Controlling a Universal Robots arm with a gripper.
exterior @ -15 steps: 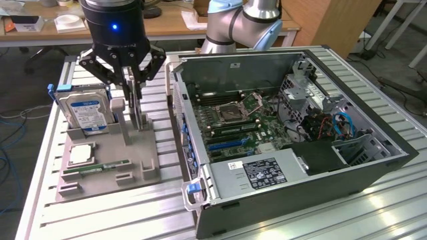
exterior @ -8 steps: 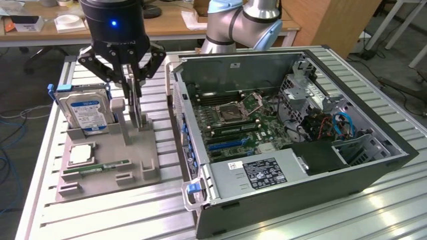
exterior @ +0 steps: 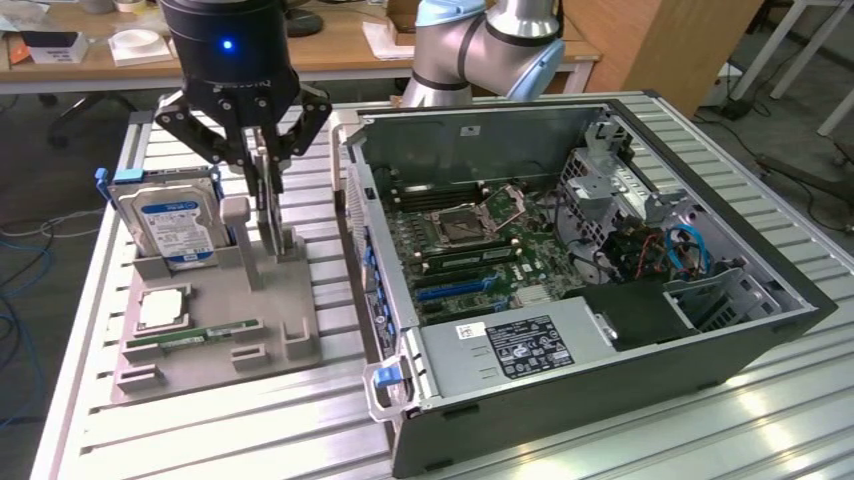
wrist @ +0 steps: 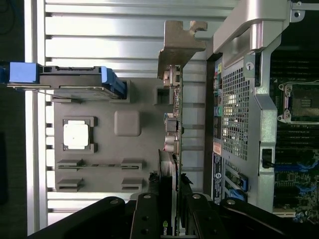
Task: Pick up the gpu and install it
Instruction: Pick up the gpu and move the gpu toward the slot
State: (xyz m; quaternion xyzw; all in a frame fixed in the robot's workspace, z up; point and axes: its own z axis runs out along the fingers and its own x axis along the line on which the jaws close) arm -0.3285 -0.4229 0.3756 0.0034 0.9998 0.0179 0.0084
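The gpu (exterior: 276, 215) stands on edge in a slot of the grey holder tray (exterior: 200, 372), a thin dark card seen nearly edge-on. My black gripper (exterior: 267, 165) hangs straight above it, its fingers closed against the card's two faces near the top edge. In the wrist view the gpu (wrist: 175, 119) runs lengthwise away from my gripper (wrist: 172, 199), with its silvery end bracket (wrist: 180, 45) at the far end. The card's lower edge still sits in the holder.
The open computer case (exterior: 534, 130) lies at the exterior view's right, motherboard and blue slots (exterior: 454, 290) exposed. On the holder are a blue-labelled hard drive (exterior: 174, 225), a processor chip (exterior: 163, 310) and a green memory stick (exterior: 200, 337). The table is ribbed aluminium (exterior: 667, 440).
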